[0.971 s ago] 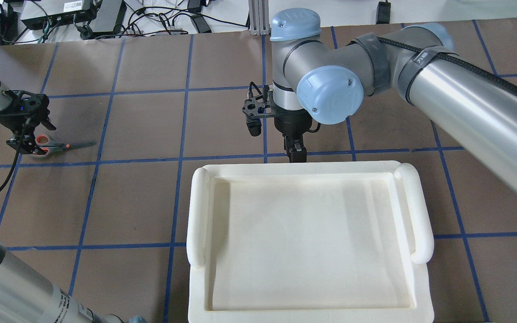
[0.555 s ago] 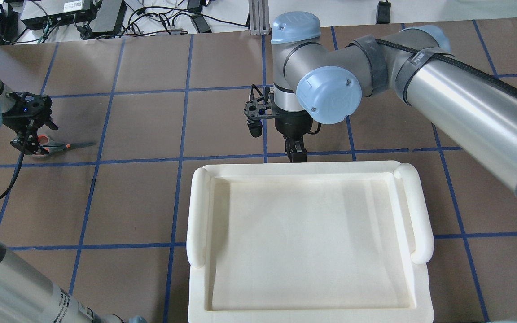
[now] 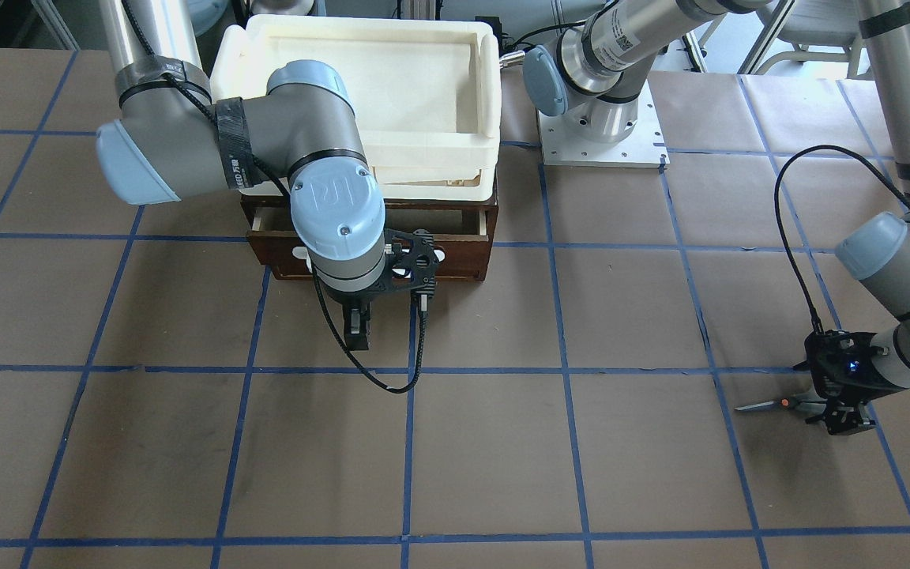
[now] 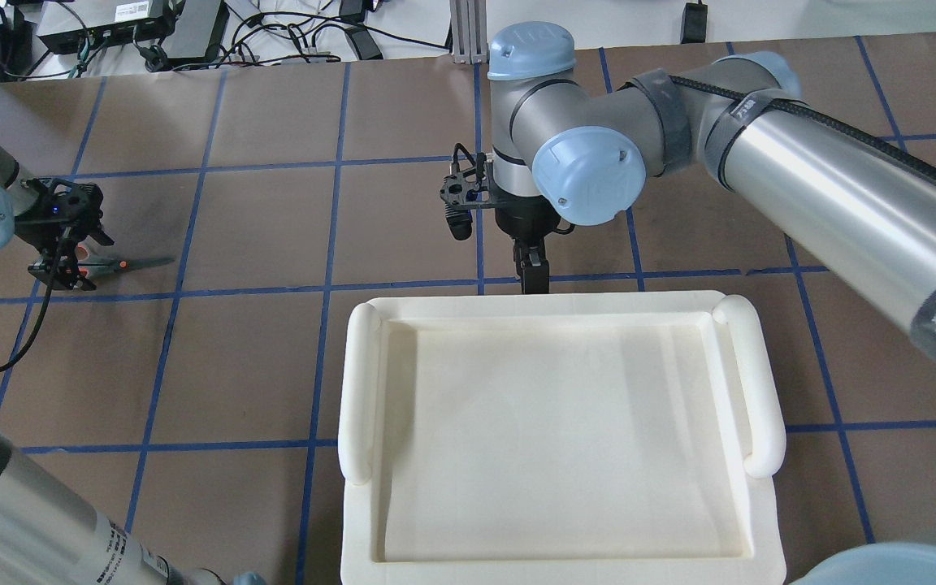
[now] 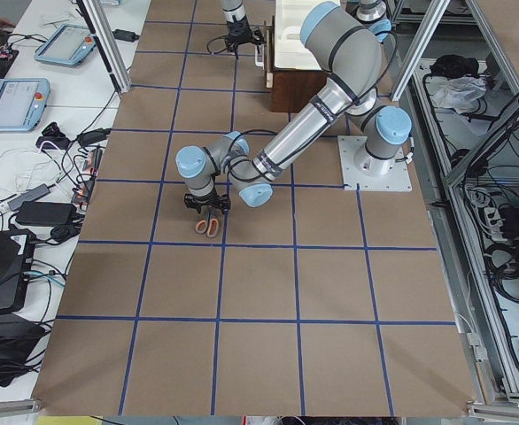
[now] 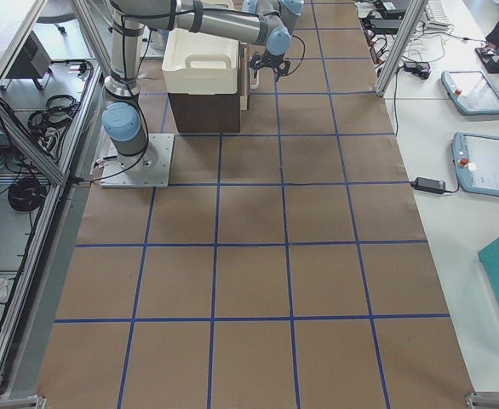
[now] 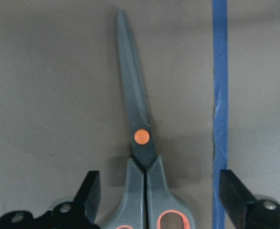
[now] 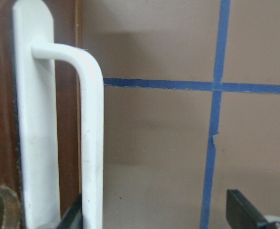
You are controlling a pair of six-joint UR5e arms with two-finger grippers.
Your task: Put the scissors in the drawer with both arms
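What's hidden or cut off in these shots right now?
Scissors handle loops: left wrist view, cut off by the bottom edge; overhead, mostly covered by the left gripper.
Drawer interior: front-facing view, covered by the cream tray and right arm.
Right gripper contact with the white handle: right wrist view, fingertips cut off below.

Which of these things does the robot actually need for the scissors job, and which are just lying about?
Needed:
scissors, lying between the fingers of the open left gripper
drawer with its white handle, where the open right gripper sits

Just lying about:
cream-white tray on top of the drawer's cabinet
tablets on the side table
cables beyond the table
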